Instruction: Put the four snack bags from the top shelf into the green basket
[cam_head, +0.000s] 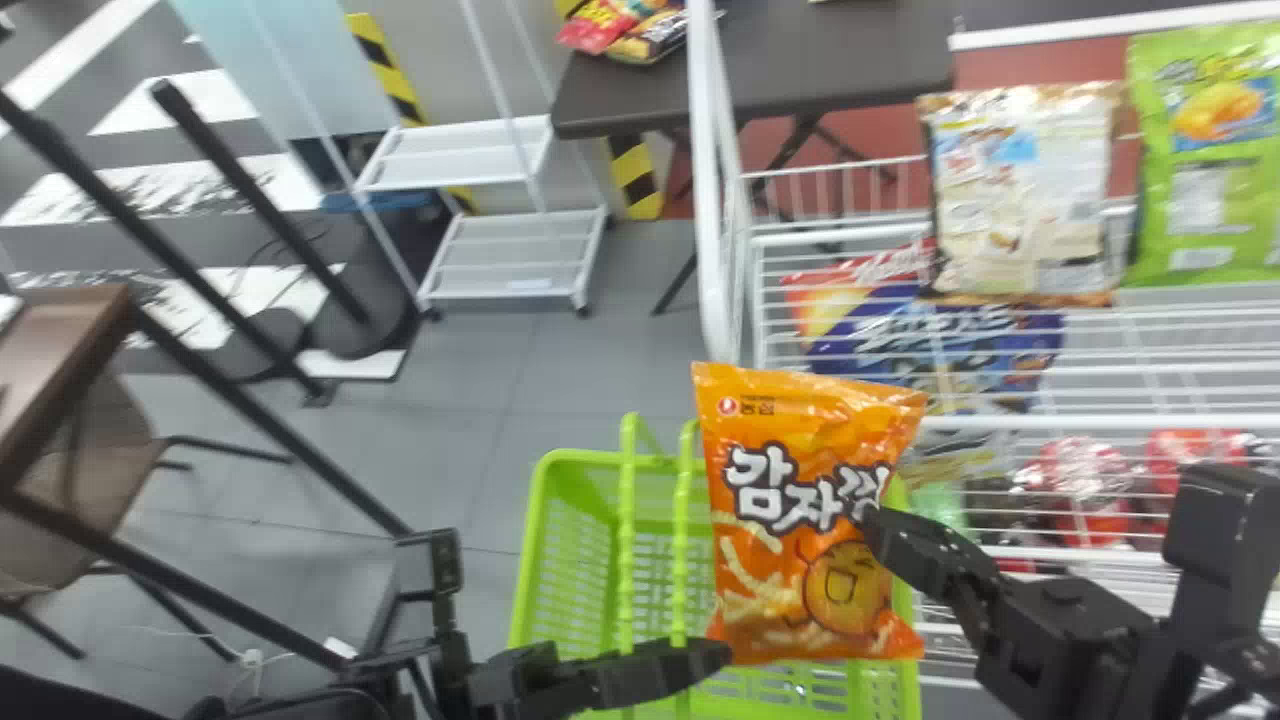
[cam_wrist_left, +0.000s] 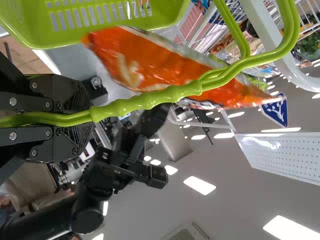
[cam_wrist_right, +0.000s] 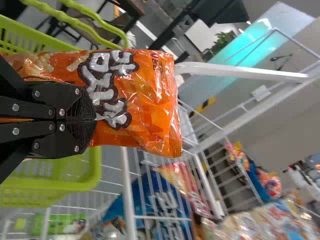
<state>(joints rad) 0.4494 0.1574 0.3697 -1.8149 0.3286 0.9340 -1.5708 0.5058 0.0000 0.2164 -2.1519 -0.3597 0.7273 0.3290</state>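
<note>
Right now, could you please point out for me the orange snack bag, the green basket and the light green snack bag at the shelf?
Orange snack bag (cam_head: 808, 515): head view, middle of its printed front.
Green basket (cam_head: 585, 460): head view, far rim.
Light green snack bag (cam_head: 1205, 165): head view, middle of its visible side.

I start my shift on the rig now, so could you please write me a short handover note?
Left gripper: closed on the handles of the green basket.
Right gripper: closed on the orange snack bag, which is above the basket.
Done: the orange bag is off the shelf but not yet released.
Left: release it into the basket, then take the cream bag and the green bag from the top shelf. I cannot tell where the fourth bag is.
</note>
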